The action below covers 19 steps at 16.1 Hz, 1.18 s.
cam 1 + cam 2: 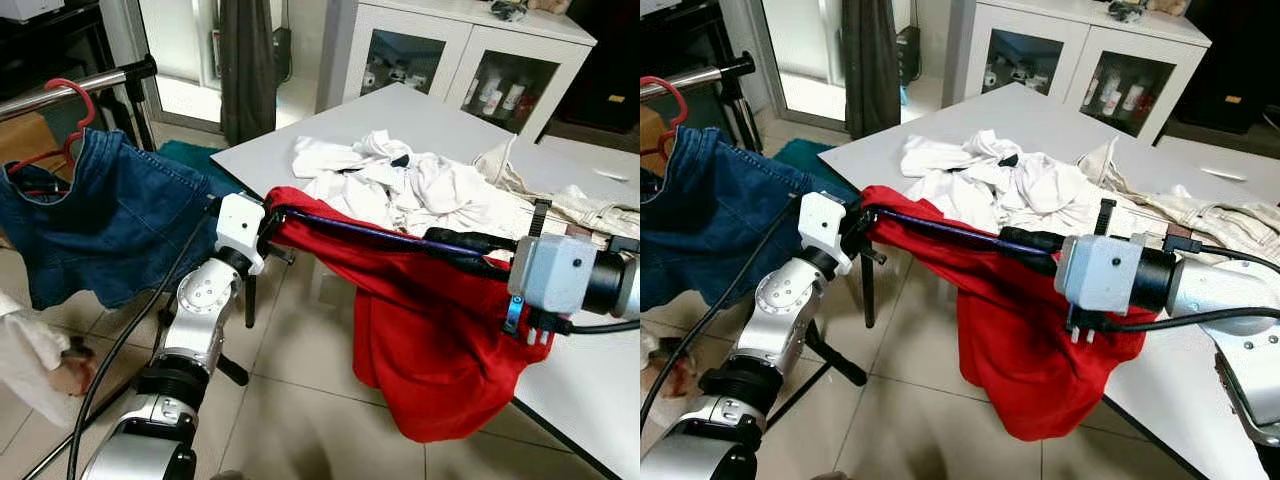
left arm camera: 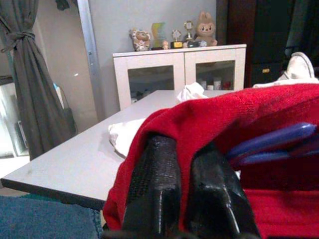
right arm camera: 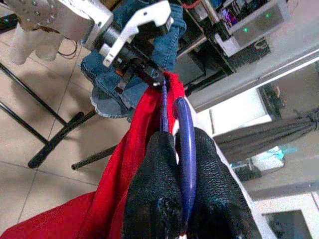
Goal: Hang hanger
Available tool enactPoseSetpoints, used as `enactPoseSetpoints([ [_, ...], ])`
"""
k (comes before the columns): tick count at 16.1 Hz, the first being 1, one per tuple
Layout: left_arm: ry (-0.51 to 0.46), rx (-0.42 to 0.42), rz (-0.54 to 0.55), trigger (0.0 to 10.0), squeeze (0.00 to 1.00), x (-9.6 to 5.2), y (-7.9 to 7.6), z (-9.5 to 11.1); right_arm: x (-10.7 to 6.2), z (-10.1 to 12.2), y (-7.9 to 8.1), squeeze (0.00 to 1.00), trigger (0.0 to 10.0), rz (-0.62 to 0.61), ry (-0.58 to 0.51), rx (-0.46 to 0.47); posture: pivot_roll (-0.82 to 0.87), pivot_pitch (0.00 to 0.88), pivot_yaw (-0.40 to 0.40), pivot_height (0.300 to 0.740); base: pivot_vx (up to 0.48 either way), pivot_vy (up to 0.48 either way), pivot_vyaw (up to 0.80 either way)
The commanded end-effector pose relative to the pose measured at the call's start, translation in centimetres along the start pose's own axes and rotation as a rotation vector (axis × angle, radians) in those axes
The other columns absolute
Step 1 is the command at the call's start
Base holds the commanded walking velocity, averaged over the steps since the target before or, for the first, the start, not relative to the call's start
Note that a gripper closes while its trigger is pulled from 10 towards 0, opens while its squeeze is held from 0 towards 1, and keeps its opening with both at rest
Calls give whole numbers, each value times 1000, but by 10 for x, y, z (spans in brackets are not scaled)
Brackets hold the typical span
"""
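The grippers clamp the red garment and the purple hanger (image 1: 940, 228) under it: left gripper (image 2: 187, 199) the garment at 1 end, right gripper (image 3: 182, 199) the hanger at the other, beyond the table edge (image 1: 1140, 425), open floor (image 1: 920, 420) below.

One red garment (image 1: 420, 330) is seen, carried on one purple hanger (image 1: 350, 230). Two grippers are counted, the left gripper (image 1: 272, 228) and the right gripper (image 1: 470, 252). One pair of blue jeans (image 1: 110, 220) is hung on one red hanger (image 1: 68, 110). One white cabinet (image 1: 450, 55) with two glass doors is seen, and one grey table (image 1: 300, 135).
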<state>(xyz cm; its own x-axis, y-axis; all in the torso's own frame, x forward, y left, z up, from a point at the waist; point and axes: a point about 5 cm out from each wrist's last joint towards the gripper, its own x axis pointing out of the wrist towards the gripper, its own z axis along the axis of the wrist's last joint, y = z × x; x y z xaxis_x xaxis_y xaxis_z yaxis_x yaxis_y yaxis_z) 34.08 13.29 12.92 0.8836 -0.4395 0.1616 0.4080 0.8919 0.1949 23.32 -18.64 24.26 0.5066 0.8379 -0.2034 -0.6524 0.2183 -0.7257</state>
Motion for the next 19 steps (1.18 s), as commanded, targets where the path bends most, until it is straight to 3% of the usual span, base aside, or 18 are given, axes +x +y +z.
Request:
enactPoseSetpoints([
  [1, 14, -12, -15, 0, 0, 5, -4, 1, -6, 7, -12, 0, 0, -43, -33, -30, -21, 0, -50, 740, 0, 0, 0],
  [2, 21, -16, -5, 0, 0, 4, -3, 0, -7, 9, -16, 0, 0, -83, -61, -1, -18, 0, -51, 740, 0, 0, 0],
  [3, 24, -21, -1, 1255, 0, 4, -3, -1, -8, 9, -18, 0, 0, -108, -97, 44, -17, 0, -51, 740, 0, 0, 0],
  [6, 27, -22, 1, 1333, 0, 3, -2, -1, -10, 2, -10, 0, 0, -71, -72, 45, -14, 0, -47, 740, 0, 0, 0],
  [7, 28, -22, 1, 353, 0, 3, -2, -1, -9, -1, -4, 0, 0, -34, -35, 11, -19, 0, -43, 740, 0, 0, 0],
  [8, 27, -23, -3, 0, 0, 4, -2, 0, -9, 0, -4, 0, 0, -52, -61, 52, -20, 0, -42, 740, 0, 0, 0],
  [11, 17, -27, -11, 0, 0, 6, -5, 2, -3, 1, -23, 0, 0, -225, -119, 163, -23, 0, -40, 740, 0, 0, 0],
  [12, 12, -30, -12, 0, 0, 7, -7, 3, 5, 0, -26, 0, 1020, -284, -136, 218, -21, 0, -43, 740, 0, 0, 0],
  [13, 10, -32, -14, 0, 0, 8, -9, 3, 15, -3, -25, 0, 1255, -320, -133, 258, -21, 0, -43, 740, 0, 0, 0],
  [14, 8, -36, -13, 0, 0, 9, -12, 3, 34, -12, -21, 0, 4941, -364, -106, 323, -21, 0, -43, 740, 0, 0, 0],
  [15, 8, -38, -13, 1529, 0, 10, -12, 3, 43, -17, -19, 0, 7529, -390, -85, 353, -21, 0, -43, 740, 0, 0, 0],
  [16, 8, -38, -12, 3137, 0, 10, -13, 3, 46, -19, -18, 0, 8941, -403, -77, 377, -21, 0, -43, 740, 0, 0, 0],
  [17, 13, -35, -7, 10000, 0, 11, -13, 3, 53, -25, -18, 0, 10000, -433, -54, 414, -21, 0, -43, 740, 0, 0, 0],
  [19, 18, -32, 2, 10000, 0, 12, -13, 3, 63, -32, -19, 0, 10000, -494, -24, 483, -5, 0, -51, 740, 0, 0, 0],
])
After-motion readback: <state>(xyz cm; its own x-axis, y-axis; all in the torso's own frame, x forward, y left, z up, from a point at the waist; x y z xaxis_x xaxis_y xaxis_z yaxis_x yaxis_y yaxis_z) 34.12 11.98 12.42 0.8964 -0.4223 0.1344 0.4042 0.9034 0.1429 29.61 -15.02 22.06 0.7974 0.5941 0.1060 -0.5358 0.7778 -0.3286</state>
